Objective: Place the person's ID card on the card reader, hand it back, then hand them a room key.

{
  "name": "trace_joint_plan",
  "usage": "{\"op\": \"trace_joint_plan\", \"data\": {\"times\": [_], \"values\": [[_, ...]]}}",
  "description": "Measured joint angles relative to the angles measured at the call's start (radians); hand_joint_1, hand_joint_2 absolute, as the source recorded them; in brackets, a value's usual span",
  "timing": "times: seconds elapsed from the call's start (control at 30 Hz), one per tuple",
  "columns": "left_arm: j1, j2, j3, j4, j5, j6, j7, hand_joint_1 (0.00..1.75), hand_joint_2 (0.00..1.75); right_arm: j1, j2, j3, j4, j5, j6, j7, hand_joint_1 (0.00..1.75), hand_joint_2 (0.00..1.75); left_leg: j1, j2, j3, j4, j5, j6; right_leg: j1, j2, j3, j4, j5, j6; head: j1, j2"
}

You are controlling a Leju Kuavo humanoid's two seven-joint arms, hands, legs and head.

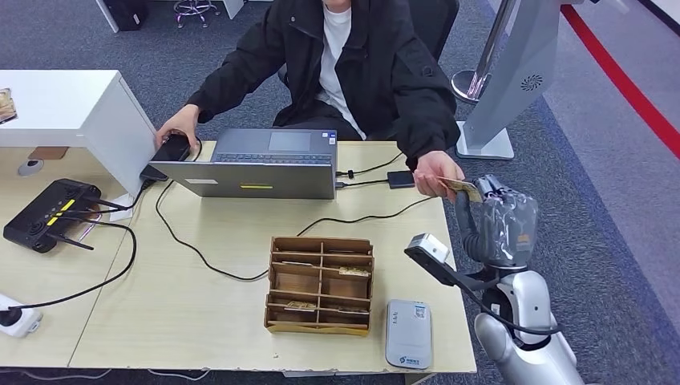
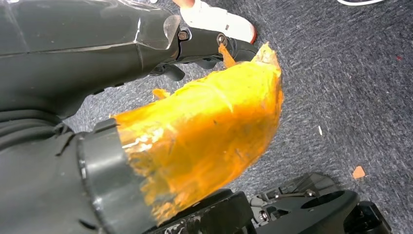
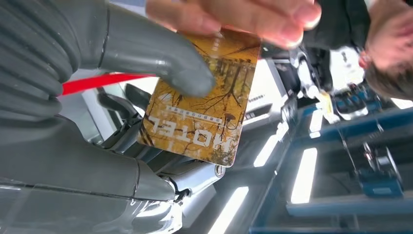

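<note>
Right hand point(image 3: 146, 58) is closest to my wrist cam, thumb pressed on the room key point(image 3: 204, 107) — an orange card reading HOTEL. From the head cam that hand point(image 1: 501, 220) is raised off the table's right edge, and the person's hand point(image 1: 437, 172) is pinching the same card's far end. Card reader point(image 1: 408, 333) sits beside the wooden organizer point(image 1: 321, 285) — my left hand's hanging idle over the floor.

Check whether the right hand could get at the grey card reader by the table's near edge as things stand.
Probably not yet: the right hand pinches the hotel key card, which the person's hand also grips. Otherwise the card reader lies uncovered near that arm.
</note>
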Motion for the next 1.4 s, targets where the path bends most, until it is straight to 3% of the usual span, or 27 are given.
{"op": "trace_joint_plan", "data": {"times": [0.07, 0.2, 1.4], "values": [[0.0, 0.0, 0.0, 0.0, 0.0, 0.0, 0.0, 0.0, 0.0, -0.004, 0.0, 0.001, 0.009, -0.006, 0.018, 0.007, 0.0, 1.75, 0.0, 0.0, 0.0, 0.0, 0.0, 0.0, 0.0, 0.0, 0.0, 0.0, 0.0, 0.0, 0.0, 0.0], [0.0, 0.0, 0.0, 0.0, 0.001, 0.001, 0.0, 0.0, 0.0, -0.007, 0.0, 0.005, 0.022, -0.028, 0.042, 0.01, 0.0, 0.0, 0.0, 0.0, 0.0, 0.0, 0.0, 0.0, 0.0, 0.0, 0.0, 0.0, 0.0, 0.0, 0.0, 0.0], [0.0, 0.0, -0.001, 0.0, 0.014, 0.003, -0.017, 0.0, 0.0, 0.029, -0.001, 0.031, -0.028, -0.15, 0.024, -0.096, 0.0, 0.0, 0.0, 0.0, 0.0, 0.0, 0.0, 0.0, 0.0, 0.0, 0.0, 0.0, 0.0, 0.0, 0.0, 0.0]]}}
